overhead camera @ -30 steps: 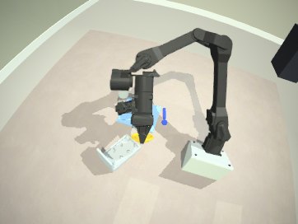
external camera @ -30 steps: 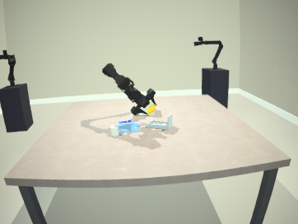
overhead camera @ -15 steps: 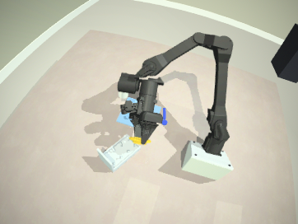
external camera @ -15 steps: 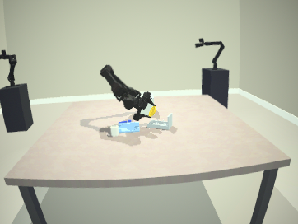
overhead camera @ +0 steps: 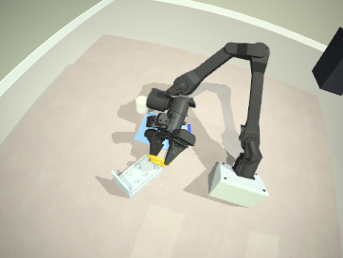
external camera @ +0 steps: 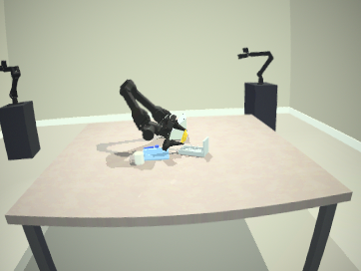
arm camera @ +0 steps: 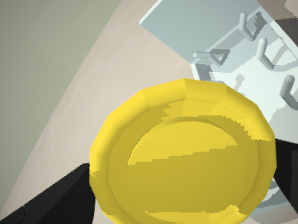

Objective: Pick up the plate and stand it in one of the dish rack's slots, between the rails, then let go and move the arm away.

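My gripper [overhead camera: 162, 157] [external camera: 176, 137] is shut on the yellow plate [overhead camera: 155, 160] [external camera: 183, 135] [arm camera: 182, 165]. The plate is held on edge, low over the near end of the pale grey dish rack [overhead camera: 137, 176] [external camera: 194, 148] [arm camera: 256, 63]. In the wrist view the plate's face fills the middle of the frame, and the rack's rails show behind it at the upper right. I cannot tell whether the plate's rim touches the rack or sits between the rails.
A light blue mat [overhead camera: 142, 134] [external camera: 156, 153] lies under the arm, with a blue utensil [overhead camera: 189, 128] beside it. A white cup [overhead camera: 141, 104] [external camera: 137, 158] stands near the mat. The arm's white base [overhead camera: 237, 187] is at the right. Black pedestals carrying small robot arms flank the table.
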`<state>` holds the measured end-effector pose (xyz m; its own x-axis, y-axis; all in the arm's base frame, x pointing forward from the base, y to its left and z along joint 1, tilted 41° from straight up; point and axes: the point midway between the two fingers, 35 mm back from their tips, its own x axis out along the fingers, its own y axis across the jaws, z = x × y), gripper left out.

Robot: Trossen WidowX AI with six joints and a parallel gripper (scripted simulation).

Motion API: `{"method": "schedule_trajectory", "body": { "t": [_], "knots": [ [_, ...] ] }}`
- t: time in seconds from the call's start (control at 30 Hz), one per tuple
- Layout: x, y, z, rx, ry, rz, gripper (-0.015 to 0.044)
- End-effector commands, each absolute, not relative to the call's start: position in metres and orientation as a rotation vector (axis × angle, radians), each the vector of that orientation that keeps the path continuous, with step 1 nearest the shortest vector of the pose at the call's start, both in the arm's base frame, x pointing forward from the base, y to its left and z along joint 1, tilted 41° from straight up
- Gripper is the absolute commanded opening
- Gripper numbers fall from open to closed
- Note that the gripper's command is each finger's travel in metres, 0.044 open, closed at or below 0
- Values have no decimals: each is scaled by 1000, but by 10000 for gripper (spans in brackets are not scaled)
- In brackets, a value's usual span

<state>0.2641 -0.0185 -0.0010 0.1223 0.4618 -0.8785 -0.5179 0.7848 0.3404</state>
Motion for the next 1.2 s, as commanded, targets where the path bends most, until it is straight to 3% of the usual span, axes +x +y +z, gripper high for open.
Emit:
{"method": "schedule_trajectory", "body": {
  "t": [0.0, 0.83, 1.17],
  "knots": [
    [263, -22, 0, -106, 1138, 776, 0],
    [254, -49, 14, -570, 469, 869, 0],
    [253, -50, 14, -585, 452, 866, 0]
  ]
}}
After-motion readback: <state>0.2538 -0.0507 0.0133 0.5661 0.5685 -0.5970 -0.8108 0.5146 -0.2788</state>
